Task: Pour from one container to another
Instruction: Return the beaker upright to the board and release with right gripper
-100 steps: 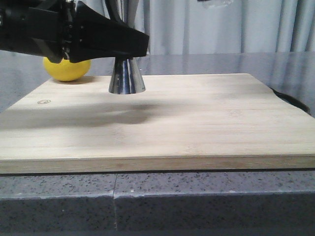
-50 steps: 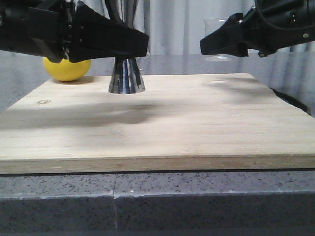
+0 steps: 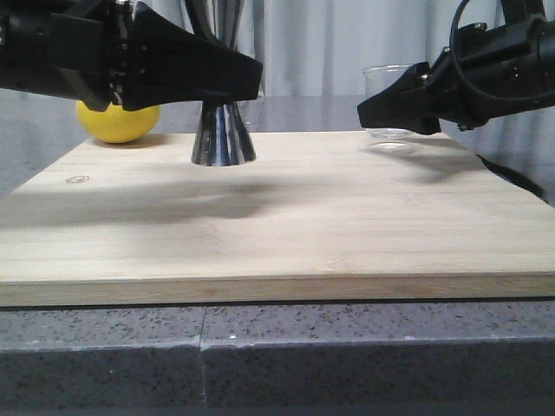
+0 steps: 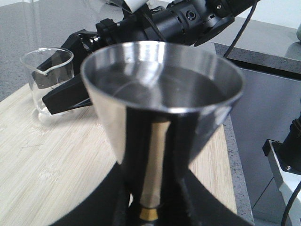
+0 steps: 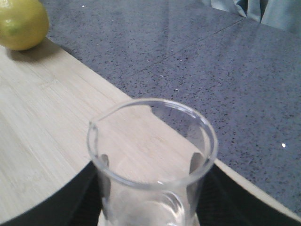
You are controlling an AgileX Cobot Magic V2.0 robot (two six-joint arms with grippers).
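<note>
Front view: steel jigger [image 3: 223,134] held upright above the wooden board [image 3: 277,217], left hand [image 3: 247,78] clamped at its gold-banded waist. Glass beaker [image 3: 388,100] to the right of the jigger, well apart from it, upright, just above the board near its far right edge, with the right hand [image 3: 373,108] clamped around it. Contents of the beaker: cannot tell. Likely next: beaker lowered onto the board, upright, then released. Lemon [image 3: 117,121] behind the jigger's left.
</note>
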